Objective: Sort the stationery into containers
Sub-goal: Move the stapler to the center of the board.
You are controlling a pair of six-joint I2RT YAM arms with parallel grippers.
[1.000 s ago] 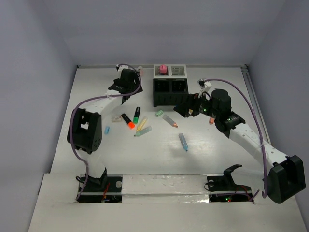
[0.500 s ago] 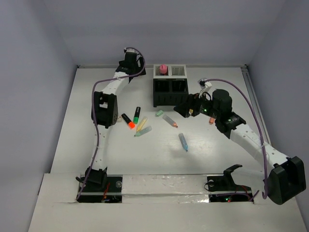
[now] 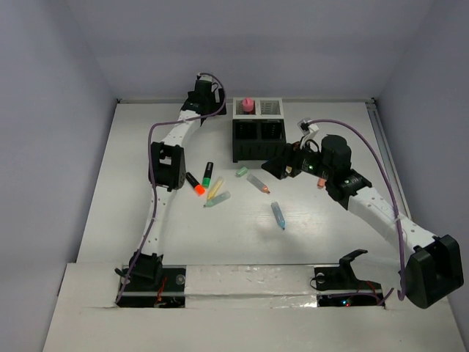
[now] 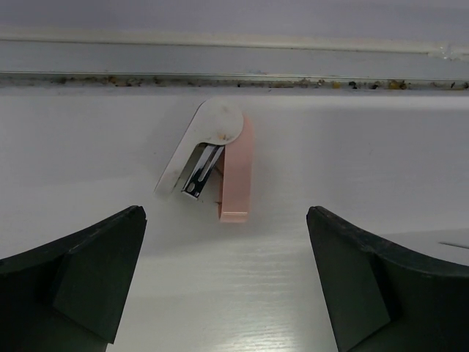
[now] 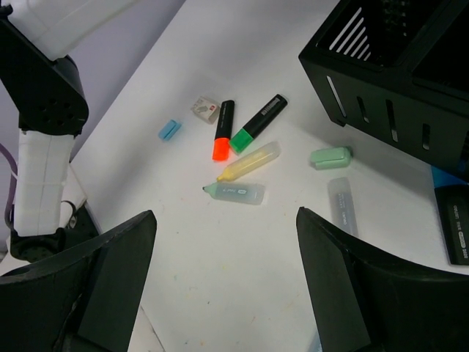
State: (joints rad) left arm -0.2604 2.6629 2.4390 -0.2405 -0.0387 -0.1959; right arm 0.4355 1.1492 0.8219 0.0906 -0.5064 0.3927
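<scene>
Lying just ahead of the left gripper (image 4: pixel 225 220), pink stapler (image 4: pixel 237 172).

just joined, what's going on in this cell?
Stationery sorting, partway through. A pink tube already stands in a far white compartment of the mesh organizer. The left gripper is open at the far edge of the table, lined up on a small pink-and-white stapler but not gripping it. The right gripper is open and empty beside the organizer, above loose items: an orange marker, a green marker, a yellow pen and a few more.
</scene>
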